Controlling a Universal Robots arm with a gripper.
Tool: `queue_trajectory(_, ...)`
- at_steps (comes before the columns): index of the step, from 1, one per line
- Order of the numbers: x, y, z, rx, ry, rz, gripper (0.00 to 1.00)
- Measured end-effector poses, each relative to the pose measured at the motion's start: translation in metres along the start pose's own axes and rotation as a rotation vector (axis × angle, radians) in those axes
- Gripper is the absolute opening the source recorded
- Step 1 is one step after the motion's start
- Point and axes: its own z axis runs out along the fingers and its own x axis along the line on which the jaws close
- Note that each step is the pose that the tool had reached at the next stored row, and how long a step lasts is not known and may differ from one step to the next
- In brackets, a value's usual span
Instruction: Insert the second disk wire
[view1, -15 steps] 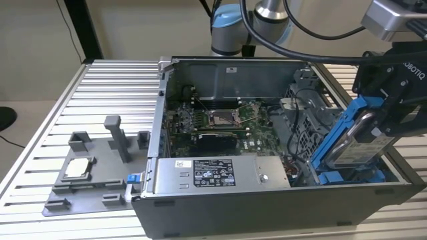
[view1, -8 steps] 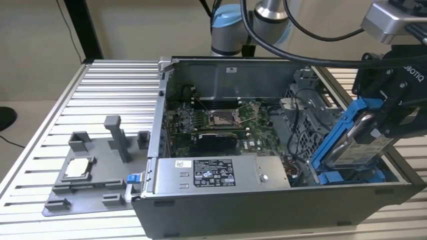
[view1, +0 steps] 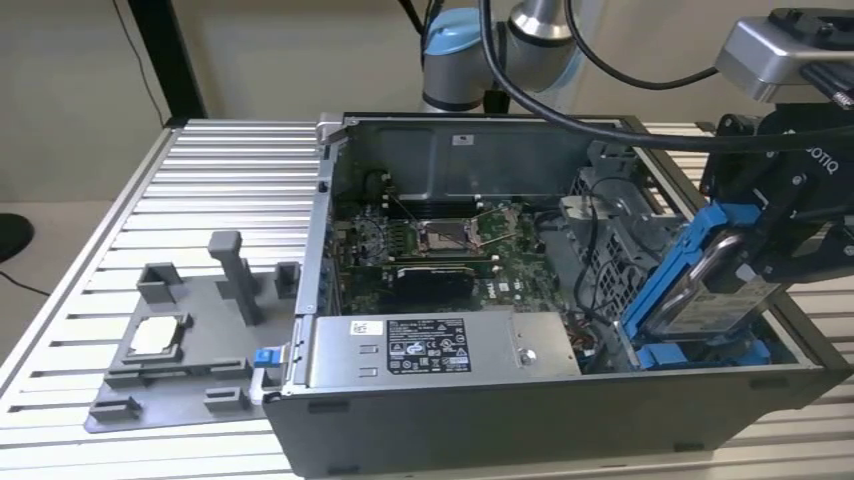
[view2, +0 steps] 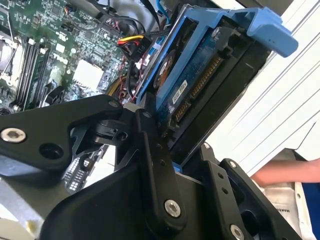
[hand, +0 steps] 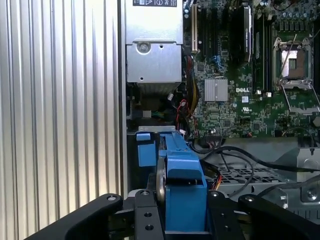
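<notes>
Clamps a tilted blue plastic drive carrier (view1: 701, 270) in the black gripper (view1: 781, 250) at the exterior view's right, over the open grey computer case (view1: 534, 420). Has the yellow-red-black disk wire (view2: 129, 41) just beside that carrier.

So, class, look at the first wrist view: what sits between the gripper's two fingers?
The blue drive caddy, hard drive inside, clamped by the gripper, in the first wrist view.

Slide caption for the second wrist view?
Black gripper clamps a blue plastic hard-disk caddy tilted beside the green motherboard; yellow, red and black disk wire behind.
</notes>
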Motion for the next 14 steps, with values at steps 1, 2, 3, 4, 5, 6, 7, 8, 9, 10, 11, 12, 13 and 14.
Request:
queue_trajectory(1,0.0000,0.0000,0.0000,0.0000,0.0001,0.000,0.00)
queue_trajectory(2,0.0000,0.0000,0.0000,0.0000,0.0001,0.000,0.00)
queue_trajectory(3,0.0000,0.0000,0.0000,0.0000,0.0002,0.000,1.00)
queue_trajectory(4,0.0000,0.0000,0.0001,0.0000,0.0000,0.000,1.00)
queue_trajectory(5,0.0000,0.0000,0.0001,0.0000,-0.0001,0.000,1.00)
queue_trajectory(6,0.0001,0.0000,0.0002,0.0000,0.0000,0.000,1.00)
queue_trajectory(7,0.0000,0.0000,-0.0001,-0.0001,-0.0001,0.000,1.00)
queue_trajectory(8,0.0001,0.0000,-0.0005,0.0000,-0.0003,0.000,1.00)
queue_trajectory(9,0.0000,0.0000,-0.0005,-0.0001,-0.0012,0.000,1.00)
queue_trajectory(10,-0.0002,0.0000,-0.0003,-0.0001,-0.0023,0.000,1.00)
queue_trajectory(11,-0.0011,-0.0004,0.0000,-0.0002,-0.0029,-0.001,1.00)
queue_trajectory(12,-0.0026,-0.0008,0.0008,-0.0002,-0.0031,-0.001,1.00)
queue_trajectory(13,-0.0047,-0.0009,0.0023,0.0004,-0.0032,-0.001,1.00)
queue_trajectory(14,-0.0071,-0.0010,0.0037,0.0010,-0.0031,-0.001,1.00)
